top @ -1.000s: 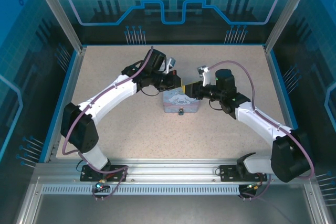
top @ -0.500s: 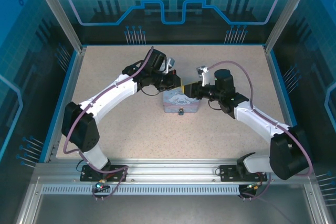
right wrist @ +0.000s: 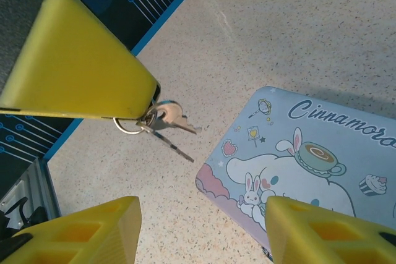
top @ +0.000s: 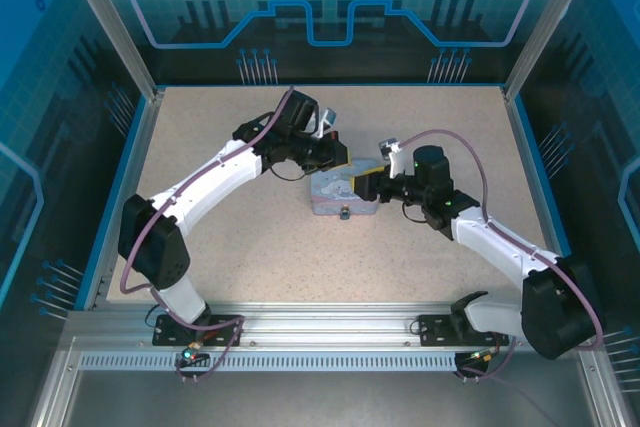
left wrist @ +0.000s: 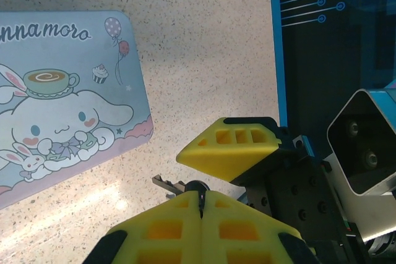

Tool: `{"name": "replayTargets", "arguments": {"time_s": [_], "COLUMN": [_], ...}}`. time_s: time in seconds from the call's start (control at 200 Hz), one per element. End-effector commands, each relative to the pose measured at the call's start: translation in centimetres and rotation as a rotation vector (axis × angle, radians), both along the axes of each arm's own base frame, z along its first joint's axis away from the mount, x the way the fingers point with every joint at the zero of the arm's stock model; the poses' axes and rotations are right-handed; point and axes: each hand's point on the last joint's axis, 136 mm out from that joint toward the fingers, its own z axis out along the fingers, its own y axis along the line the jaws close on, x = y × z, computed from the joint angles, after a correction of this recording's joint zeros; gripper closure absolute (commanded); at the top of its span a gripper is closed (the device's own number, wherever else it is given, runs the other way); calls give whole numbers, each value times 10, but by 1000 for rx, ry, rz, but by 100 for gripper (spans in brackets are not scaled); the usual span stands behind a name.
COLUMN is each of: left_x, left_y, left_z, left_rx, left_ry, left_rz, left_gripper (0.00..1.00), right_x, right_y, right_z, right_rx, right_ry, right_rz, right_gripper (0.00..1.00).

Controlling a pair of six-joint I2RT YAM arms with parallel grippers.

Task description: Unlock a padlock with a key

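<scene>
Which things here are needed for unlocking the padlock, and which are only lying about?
For the job:
small silvery metal keys on a ring, pinched in the shut left hand; tiny dark padlock; open right hand.

Only lying about:
pale blue rectangular cartoon-printed tin, padlock at its near edge; speckled beige table.
</scene>
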Motion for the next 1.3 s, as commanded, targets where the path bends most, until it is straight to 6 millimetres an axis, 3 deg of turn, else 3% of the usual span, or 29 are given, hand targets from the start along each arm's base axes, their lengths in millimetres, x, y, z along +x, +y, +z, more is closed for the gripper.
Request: {"name": "replayTargets", "arguments": {"time_s": [0.0,0.49,0.845,0.945,1.1,1.296], "left_x": [-7,-8,-5,-2,9,19], "left_y": [-7,-10,-12,-12,-8,7], "left_z": [6,7,3,4,13,23], "left_rx": [-29,-42,-39,-35,-27,-25], "left_ry": [51,63,68,59,9,-38], "left_rz": [-22,-22,-18,-10,22,70], "left_gripper": [100,100,100,89,64,56], "right_x": [5,22,18,15,9,3], "right_y": [2,15,18,17,15,6], "right_z": [11,25,21,19,16,19], "right_rx": [1,24,17,11,6,61], "right_ry": [-53,-74,-62,-52,-33,3], "right_rz": [5,22,44,48,54,46], "right_gripper": [44,54,89,100,100,100]}}
